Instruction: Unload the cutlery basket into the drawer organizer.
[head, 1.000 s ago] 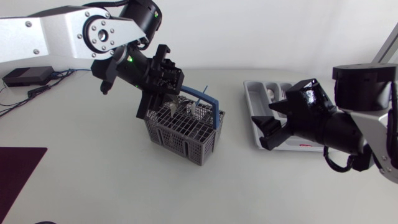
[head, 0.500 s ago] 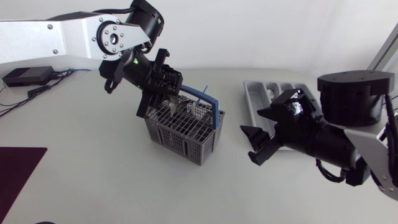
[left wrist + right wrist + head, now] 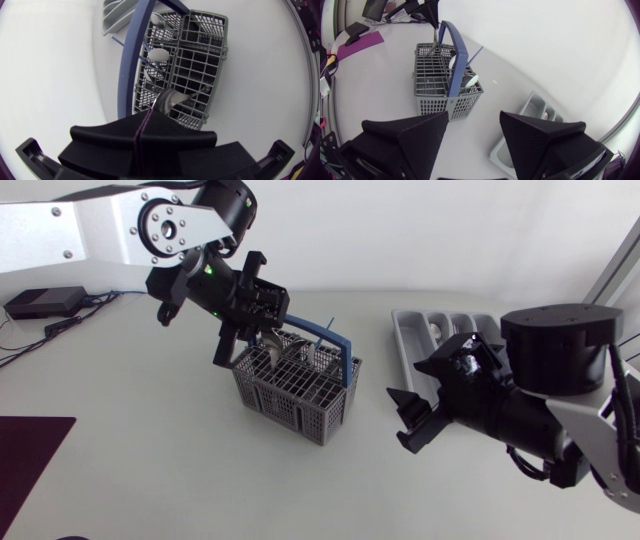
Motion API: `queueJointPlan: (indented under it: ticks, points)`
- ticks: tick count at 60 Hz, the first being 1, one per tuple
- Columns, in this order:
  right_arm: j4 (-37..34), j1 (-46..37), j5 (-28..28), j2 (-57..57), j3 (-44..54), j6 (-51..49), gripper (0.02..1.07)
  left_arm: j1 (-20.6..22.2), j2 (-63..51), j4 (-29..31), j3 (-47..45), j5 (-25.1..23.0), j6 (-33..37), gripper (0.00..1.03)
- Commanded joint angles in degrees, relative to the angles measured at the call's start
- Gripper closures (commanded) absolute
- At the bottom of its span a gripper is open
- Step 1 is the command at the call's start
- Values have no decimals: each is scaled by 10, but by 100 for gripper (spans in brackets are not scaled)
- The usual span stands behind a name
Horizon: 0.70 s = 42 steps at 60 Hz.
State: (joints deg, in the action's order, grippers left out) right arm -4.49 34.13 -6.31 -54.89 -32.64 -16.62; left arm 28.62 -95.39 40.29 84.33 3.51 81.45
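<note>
- When drawing cutlery out of a grid, treat each piece as thin, stiff, light and slick steel. Grip across the flat of the handle, never on the bowl or tines, and lift straight up.
- Left gripper [image 3: 144, 120]: fingers pressed together, clamped on a steel utensil [image 3: 170, 98] held over the left end of the cutlery basket [image 3: 295, 392]. Kind of utensil not determinable. Cannot tell whether its lower end is free of the grid.
- Cutlery basket: grey plastic mesh, light, liable to tip or drag on a snag. Blue handle [image 3: 333, 343] arched over the middle, so approach beside it, not through it. More spoons [image 3: 159, 53] upright in the compartments under that handle.
- Right gripper [image 3: 405, 420]: fingers wide apart, nothing between them, hovering above the table between basket and organizer.
- Drawer organizer [image 3: 404, 345]: grey tray with long slots, well apart from the basket on its right. Lay pieces lengthwise and low, and expect steel to slide on hard plastic.
- Table [image 3: 150, 480]: smooth, pale, probably low in friction. Dark mat [image 3: 30, 450] at the near left corner, black box [image 3: 42, 302] with cables at the far left, both well clear of the transfer path.
</note>
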Motion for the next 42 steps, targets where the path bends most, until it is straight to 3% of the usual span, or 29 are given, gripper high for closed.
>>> queueJointPlan:
  ticks: [1,14,22,31,33,42]
  points:
    - [4,13,-11,5,11,-7,32,5,17,-6,-2,0,-13,97]
    - [4,30,-26,7,13,-7,32,14,51,-9,1,0,-44,97]
    - [2,32,-31,9,11,-10,32,26,68,-9,0,26,-60,97]
    - [2,42,-42,7,6,-12,32,44,72,-8,4,87,-102,97]
    - [2,45,-45,4,5,-13,32,59,72,-7,0,133,-121,97]
    - [2,48,-49,-1,1,-19,32,79,70,0,8,194,-173,97]
